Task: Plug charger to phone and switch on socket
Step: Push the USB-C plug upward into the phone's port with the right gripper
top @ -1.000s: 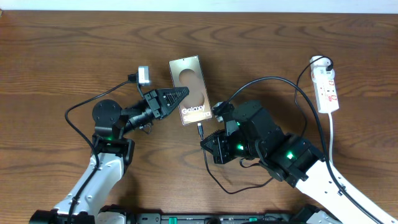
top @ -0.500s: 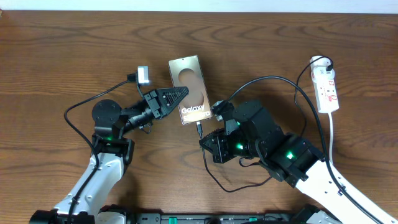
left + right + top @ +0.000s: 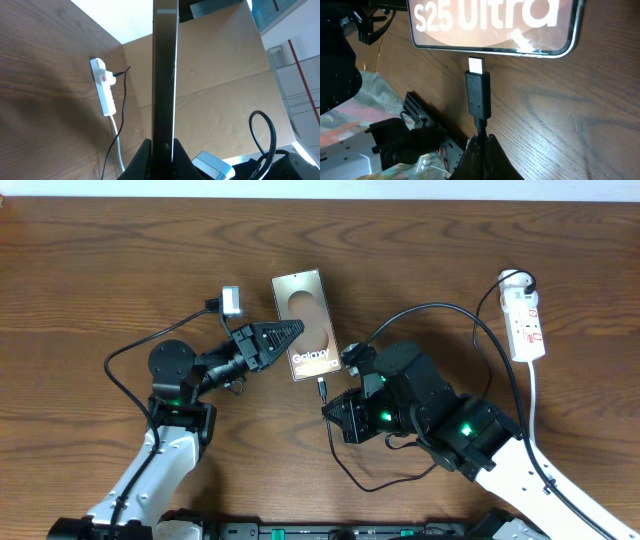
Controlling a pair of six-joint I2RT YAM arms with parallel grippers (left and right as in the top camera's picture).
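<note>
Nothing is shifting since the earlier overhead views: both arms, phone and plug are sitting where they were.

Left hand (image 3: 296,330) is clamping the phone (image 3: 310,312) by its left long edge; in the left wrist view the slab is showing edge-on between the fingers.

Right hand (image 3: 329,406) is closed on the charger (image 3: 478,97) just behind the plug. The metal tip is pointing at the phone's lower edge, just short of it, a sliver of bench (image 3: 100,270) showing between.

Socket (image 3: 524,325) is lying well apart, near the bench's right edge. Bare wood is lying open left of and beyond the phone.
</note>
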